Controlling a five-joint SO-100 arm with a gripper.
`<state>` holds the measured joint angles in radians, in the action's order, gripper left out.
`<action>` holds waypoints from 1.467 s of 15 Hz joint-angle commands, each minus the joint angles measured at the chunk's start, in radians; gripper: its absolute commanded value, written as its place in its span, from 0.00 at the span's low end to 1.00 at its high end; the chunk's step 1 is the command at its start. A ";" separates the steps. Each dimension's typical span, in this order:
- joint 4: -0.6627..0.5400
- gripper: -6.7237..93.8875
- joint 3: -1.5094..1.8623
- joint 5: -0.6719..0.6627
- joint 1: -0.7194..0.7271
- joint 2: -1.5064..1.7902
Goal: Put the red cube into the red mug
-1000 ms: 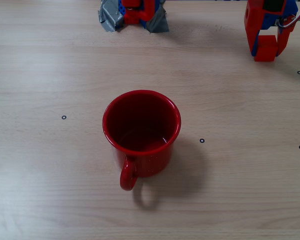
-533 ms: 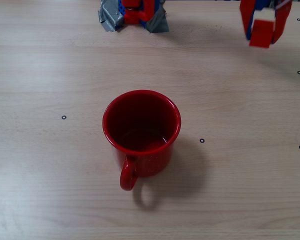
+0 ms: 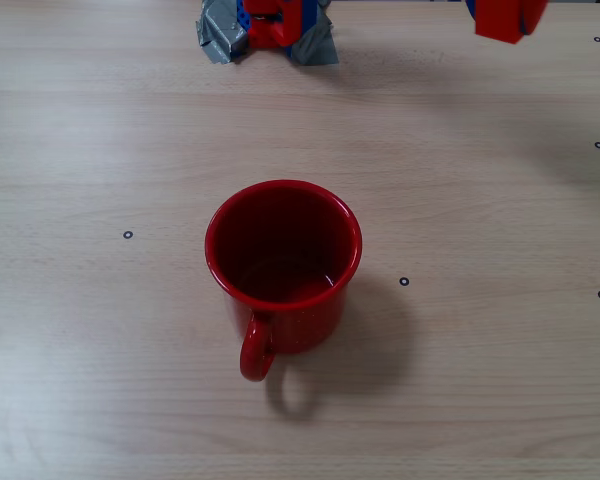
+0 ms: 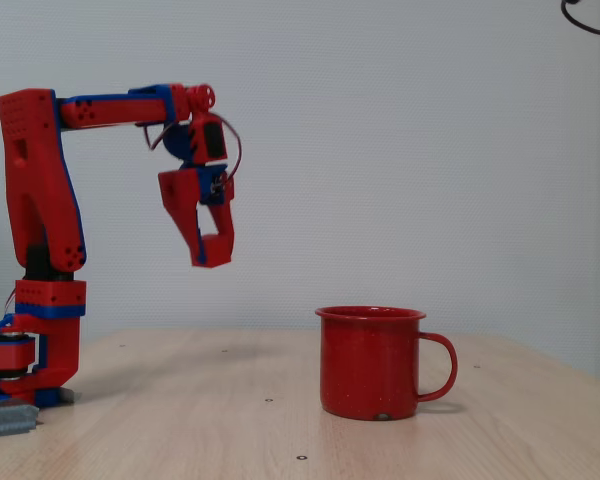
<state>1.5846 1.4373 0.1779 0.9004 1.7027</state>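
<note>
The red mug (image 3: 292, 325) stands upright in the middle of the table, handle toward the near edge; in a fixed view from the side the red mug (image 4: 370, 362) has its handle to the right. The red cube (image 3: 501, 19) shows at the top right edge, high above the table. From the side, my gripper (image 4: 214, 252) hangs pointing down, shut on the red cube (image 4: 218, 250), well above the tabletop and to the left of the mug. Most of the gripper is cut off by the top edge of the overhead fixed view.
The arm's base (image 3: 275, 24) sits at the far edge on grey tape (image 3: 220, 38); from the side the base (image 4: 32, 365) is at the left. Small black dot marks (image 3: 404, 281) are scattered on the wooden table (image 3: 100, 380).
The gripper has lifted the red cube off the table; in the overhead view it slid up toward the top edge and slightly left. The mug has not moved.
</note>
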 commanded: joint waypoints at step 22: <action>-0.153 0.07 -0.497 -0.311 -0.795 -0.356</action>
<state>1.4680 1.0155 -0.1319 0.1089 1.3254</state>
